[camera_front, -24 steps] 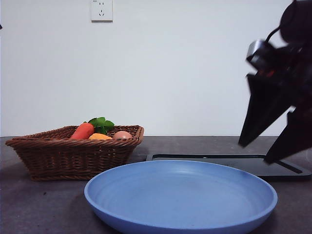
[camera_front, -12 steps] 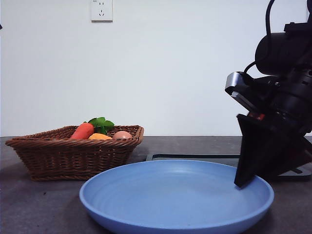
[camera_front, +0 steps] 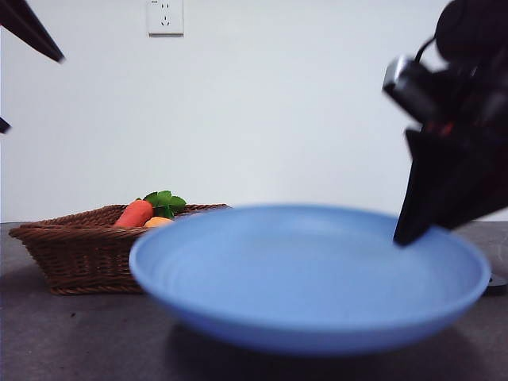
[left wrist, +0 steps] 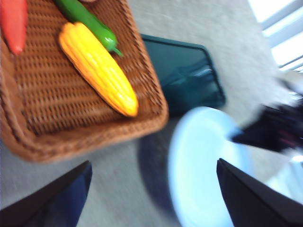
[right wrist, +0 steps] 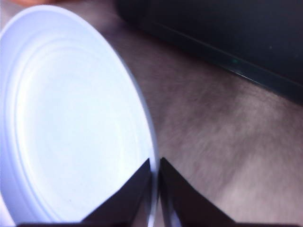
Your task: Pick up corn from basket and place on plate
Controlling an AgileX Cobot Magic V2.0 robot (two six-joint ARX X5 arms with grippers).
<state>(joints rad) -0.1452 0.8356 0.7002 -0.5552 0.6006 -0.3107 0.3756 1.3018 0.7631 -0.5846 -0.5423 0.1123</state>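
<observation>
The yellow corn lies in the brown wicker basket, and in the front view only its end peeks over the basket's rim. My left gripper hovers open high above the basket's edge; one of its fingers shows at the front view's top left corner. My right gripper is shut on the rim of the light-blue plate. It holds the plate raised off the table, right of the basket.
A red-orange carrot with green leaves and a green pepper share the basket with the corn. A flat black tray lies on the grey table behind the plate.
The right gripper closed on the plate's rim and lifted the plate off the table. The left gripper's fingers came into the front view at top left.
</observation>
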